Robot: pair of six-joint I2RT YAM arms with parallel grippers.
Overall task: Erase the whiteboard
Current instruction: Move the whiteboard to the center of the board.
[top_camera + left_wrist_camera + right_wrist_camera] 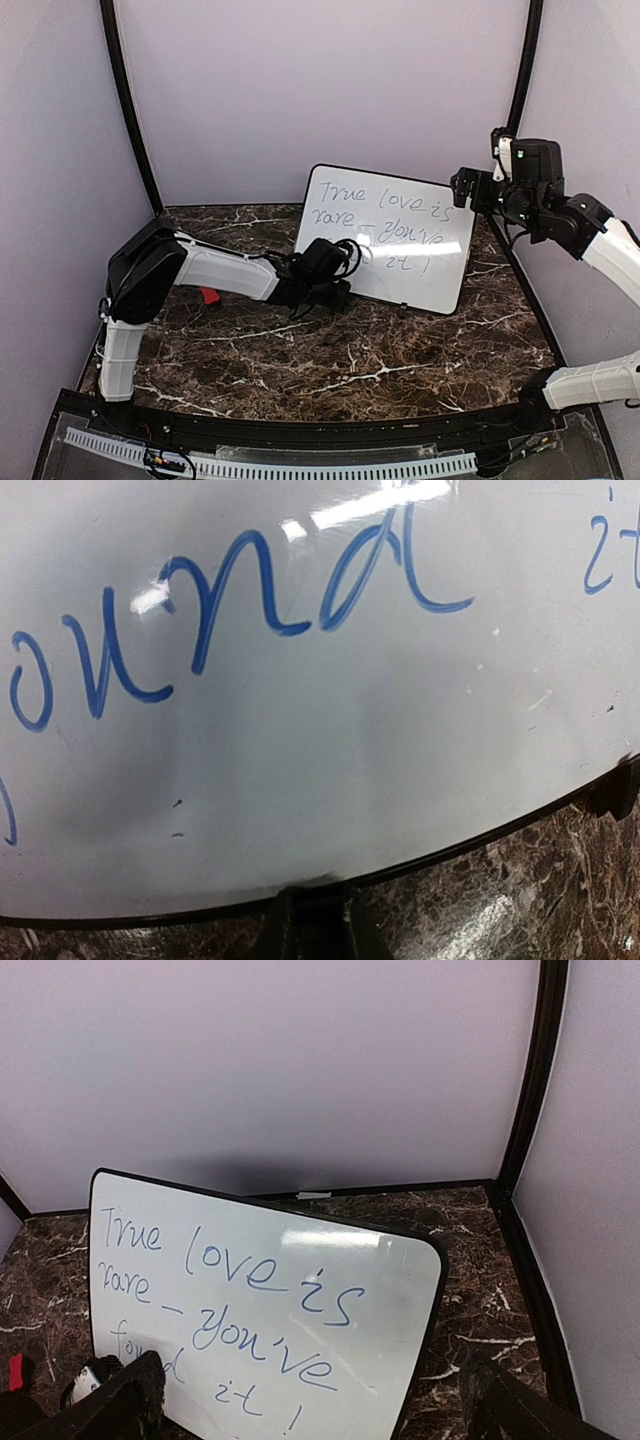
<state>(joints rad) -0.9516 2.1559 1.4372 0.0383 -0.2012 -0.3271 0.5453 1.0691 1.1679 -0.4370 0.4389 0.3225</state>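
The whiteboard point(400, 240) leans tilted at the back middle of the marble table, with blue handwriting across it. My left gripper point(335, 290) reaches low to the board's bottom left edge. In the left wrist view its fingertips point(318, 920) stand close together right at the board's black rim point(480, 835), with something dark pinched between them, and the white face point(350, 740) fills the picture. My right gripper point(465, 187) hangs high beside the board's top right corner, open and empty. Its wrist view looks down on the whiteboard point(400, 1290) between wide-apart fingers point(120, 1405).
A small red eraser block point(209, 296) lies on the table behind the left arm, and shows in the right wrist view at the far left point(14, 1370). Pale walls with black corner posts point(525, 70) close in the back and sides.
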